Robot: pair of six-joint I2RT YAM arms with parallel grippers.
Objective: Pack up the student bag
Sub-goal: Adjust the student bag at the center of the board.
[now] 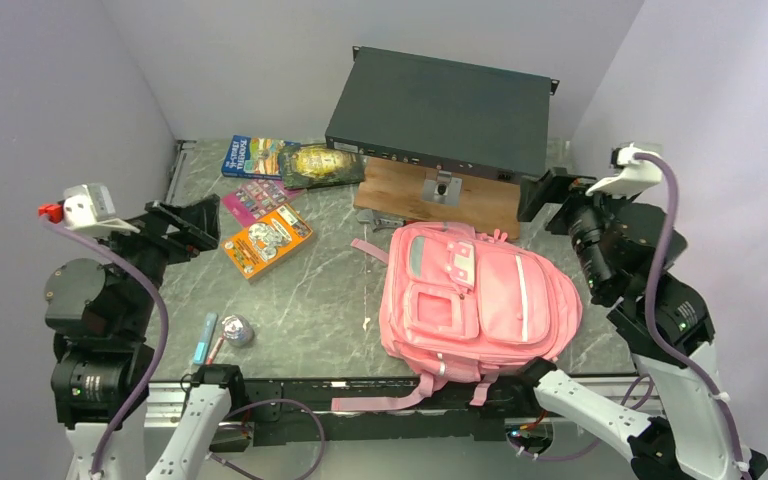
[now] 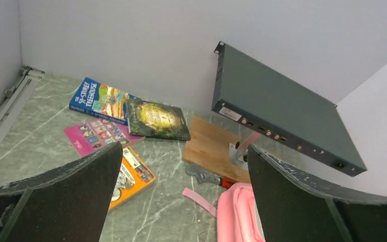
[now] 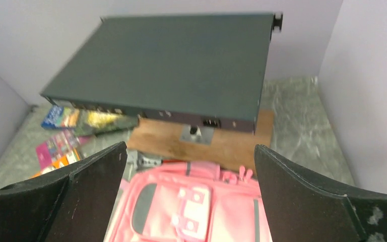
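Observation:
The pink student bag (image 1: 475, 300) lies flat, front pockets up, on the right half of the marble table, its straps hanging over the near edge. In the left wrist view only its left edge (image 2: 237, 212) and one loose strap show. My left gripper (image 1: 192, 226) hovers at the left, open and empty (image 2: 185, 148), apart from the bag. My right gripper (image 1: 550, 195) hangs above the bag's far right corner, open and empty (image 3: 190, 147). Below it the bag's top (image 3: 196, 201) and zip pulls show.
Blue book (image 1: 250, 155), dark green book (image 1: 320, 165), pink sheet (image 1: 255, 200) and orange book (image 1: 266, 240) lie far left. A teal pen (image 1: 203, 338) and small shiny round thing (image 1: 237, 330) lie near left. A black rack unit (image 1: 440, 110) stands on a wooden board (image 1: 440, 195); a red-handled wrench (image 2: 209, 176) lies beside it.

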